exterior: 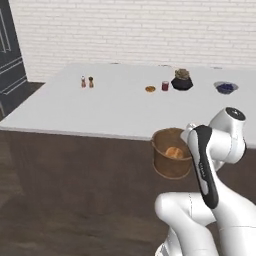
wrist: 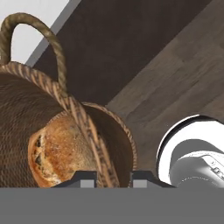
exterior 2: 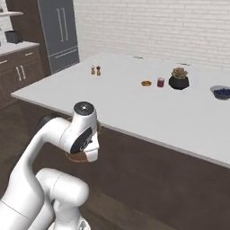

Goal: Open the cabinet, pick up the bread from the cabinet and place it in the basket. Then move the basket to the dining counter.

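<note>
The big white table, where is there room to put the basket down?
The dining counter is bare along its near edge, right above the basket the claw holds with the bread inside. Also bare: the stretch between the shakers and the small round snack. Crowded at the far right: red cup, plant, bowl.

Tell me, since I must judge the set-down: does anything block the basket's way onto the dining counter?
Nothing visible. The basket, bread inside, hangs at the dining counter's near edge, its rim in the shut gripper. The nearest counter area is bare; shakers, jar and plant stand farther back.
</note>
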